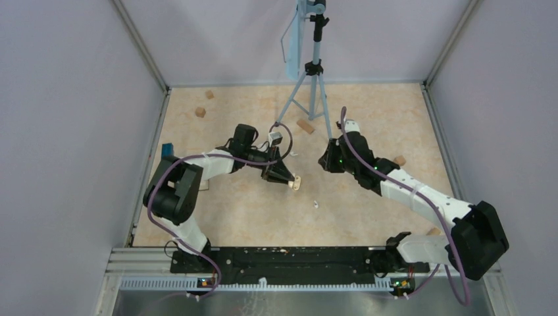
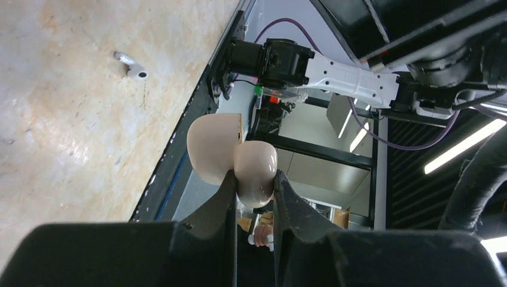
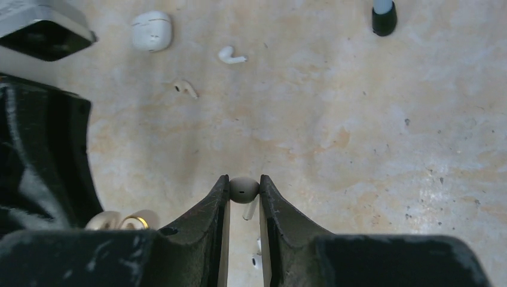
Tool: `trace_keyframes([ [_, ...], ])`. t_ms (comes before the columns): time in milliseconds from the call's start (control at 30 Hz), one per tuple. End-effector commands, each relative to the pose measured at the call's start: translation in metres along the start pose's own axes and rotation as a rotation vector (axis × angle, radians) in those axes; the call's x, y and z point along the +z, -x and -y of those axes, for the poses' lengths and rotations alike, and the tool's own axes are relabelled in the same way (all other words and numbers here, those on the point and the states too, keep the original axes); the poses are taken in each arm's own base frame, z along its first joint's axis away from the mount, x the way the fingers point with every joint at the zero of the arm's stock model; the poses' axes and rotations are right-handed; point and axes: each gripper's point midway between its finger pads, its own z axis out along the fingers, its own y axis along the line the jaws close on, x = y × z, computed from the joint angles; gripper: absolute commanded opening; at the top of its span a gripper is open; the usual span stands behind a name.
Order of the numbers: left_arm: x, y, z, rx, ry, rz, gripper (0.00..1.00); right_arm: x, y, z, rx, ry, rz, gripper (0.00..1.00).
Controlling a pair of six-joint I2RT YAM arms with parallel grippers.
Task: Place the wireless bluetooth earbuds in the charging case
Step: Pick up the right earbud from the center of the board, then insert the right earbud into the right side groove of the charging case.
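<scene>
My left gripper [image 1: 288, 178] is shut on a beige charging case [image 1: 297, 184] and holds it above the table. In the left wrist view the case [image 2: 210, 146] has its lid swung open, and its rounded body sits between the fingers of the gripper [image 2: 253, 177]. My right gripper [image 1: 325, 160] is to the right of the case. In the right wrist view it [image 3: 244, 179] is shut on a small white earbud [image 3: 244, 190] pinched at the fingertips, stem pointing back. Loose earbuds lie on the table [image 3: 231, 56], [image 3: 186, 88], [image 1: 316, 204], [image 2: 133, 66].
A white closed case [image 3: 152, 30] lies on the table beyond the right gripper. A tripod [image 1: 309, 85] stands at the back centre, one foot [image 3: 383, 18] nearby. Tan wooden blocks [image 1: 200, 112], [image 1: 304, 126], [image 1: 399, 160] are scattered. Grey walls enclose the table.
</scene>
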Motion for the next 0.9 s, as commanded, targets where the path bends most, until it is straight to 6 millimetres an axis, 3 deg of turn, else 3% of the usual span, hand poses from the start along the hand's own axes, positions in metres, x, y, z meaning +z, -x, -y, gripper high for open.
trace_keyframes([
  [0,0.004,0.002,0.009,0.005,0.010,-0.058,0.00,-0.017,0.044,-0.042,-0.005,0.175,0.175,0.10],
  [233,0.004,-0.001,0.007,-0.065,-0.075,-0.171,0.00,-0.025,0.047,-0.072,-0.025,0.311,0.220,0.11],
  [500,0.004,0.002,0.008,-0.077,-0.070,-0.194,0.00,-0.036,0.030,-0.081,-0.068,0.420,0.264,0.13],
  [867,0.007,0.017,0.022,-0.105,-0.034,-0.123,0.00,-0.055,0.038,-0.085,-0.102,0.465,0.390,0.12],
])
